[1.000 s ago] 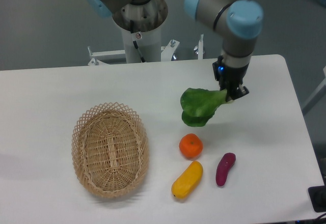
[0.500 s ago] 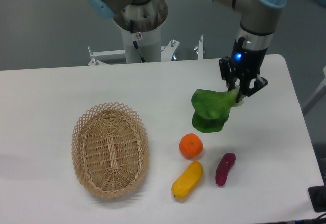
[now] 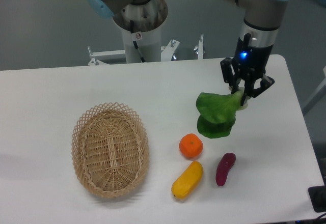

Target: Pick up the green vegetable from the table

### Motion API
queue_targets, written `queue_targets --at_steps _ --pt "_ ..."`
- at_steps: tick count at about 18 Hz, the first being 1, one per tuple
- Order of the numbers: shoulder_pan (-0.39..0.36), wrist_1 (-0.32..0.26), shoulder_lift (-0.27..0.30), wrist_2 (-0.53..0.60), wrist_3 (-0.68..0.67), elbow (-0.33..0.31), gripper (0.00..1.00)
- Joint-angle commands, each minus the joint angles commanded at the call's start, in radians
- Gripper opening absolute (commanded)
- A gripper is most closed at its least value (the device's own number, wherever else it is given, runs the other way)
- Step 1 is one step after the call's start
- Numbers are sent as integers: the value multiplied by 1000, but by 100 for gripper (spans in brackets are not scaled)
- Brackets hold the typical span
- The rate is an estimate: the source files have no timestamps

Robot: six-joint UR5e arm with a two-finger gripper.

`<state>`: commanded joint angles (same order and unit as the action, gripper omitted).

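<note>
The gripper was seen closed on the pale stem end of the green vegetable, its two fingers pinching the stalk from either side. The broad dark leaves hung down and to the left of the gripper, over the right half of the surface. Whether the lowest leaf was touching the surface or hanging just clear of it could not be told from this view.

The step in hand was judged to be the lift. To do it well, the pinch on the stem should be kept firm, since the leafy mass sat off to one side of the grip and could be expected to twist or slip out. A straight vertical rise would be preferred, so that the leaves were not dragged toward the orange lying near below them. The yellow oblong vegetable, purple sweet potato and wicker basket were well apart and needed no allowance.
</note>
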<state>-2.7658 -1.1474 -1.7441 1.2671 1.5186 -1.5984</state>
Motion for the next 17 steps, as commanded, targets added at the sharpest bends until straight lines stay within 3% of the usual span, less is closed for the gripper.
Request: queue_targets --at_steps 17 --pt "-2 2 0 0 0 -9 36"
